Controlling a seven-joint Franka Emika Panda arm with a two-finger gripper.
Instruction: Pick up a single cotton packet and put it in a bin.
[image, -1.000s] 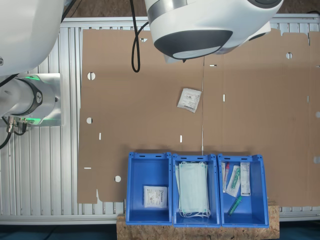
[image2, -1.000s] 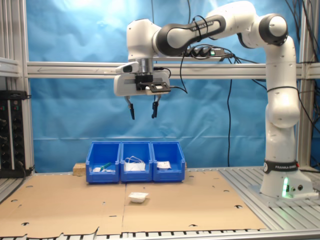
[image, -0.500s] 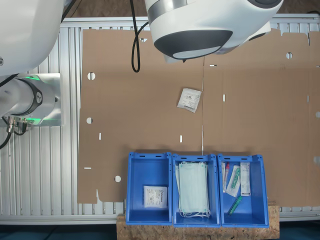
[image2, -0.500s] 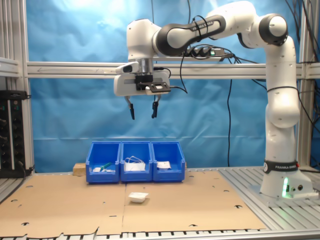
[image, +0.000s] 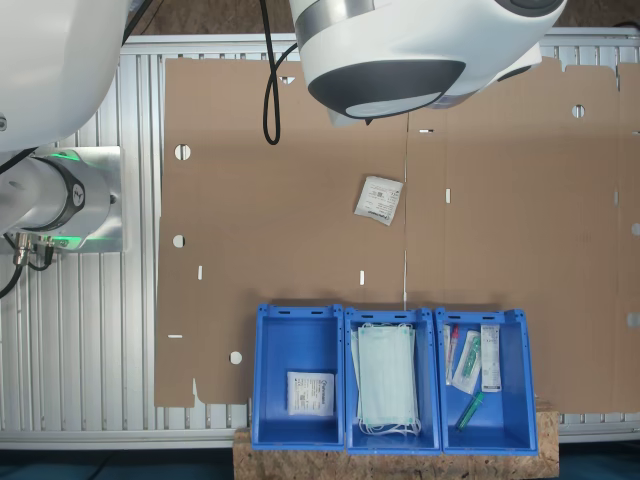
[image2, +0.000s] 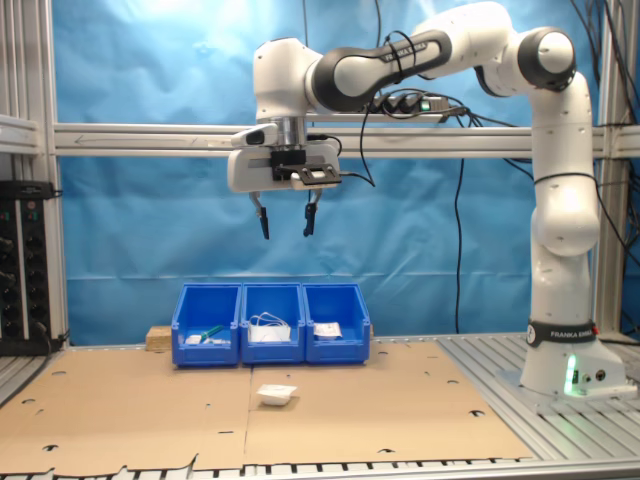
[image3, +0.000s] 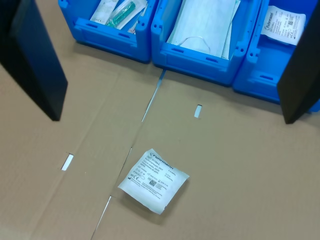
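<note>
With the gripper (image2: 285, 226) held spread and empty high above the cardboard (image2: 150, 400), the flat packet (image2: 276, 394) near its middle could be missed or pushed aside.

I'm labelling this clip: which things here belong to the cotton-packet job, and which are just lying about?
Belonging to the job:
- loose cotton packet on the cardboard
- bin holding a white square packet
- gripper, fingers apart, high above the packet

Just lying about:
- bin of pale green masks
- bin of tubes and syringes
</note>
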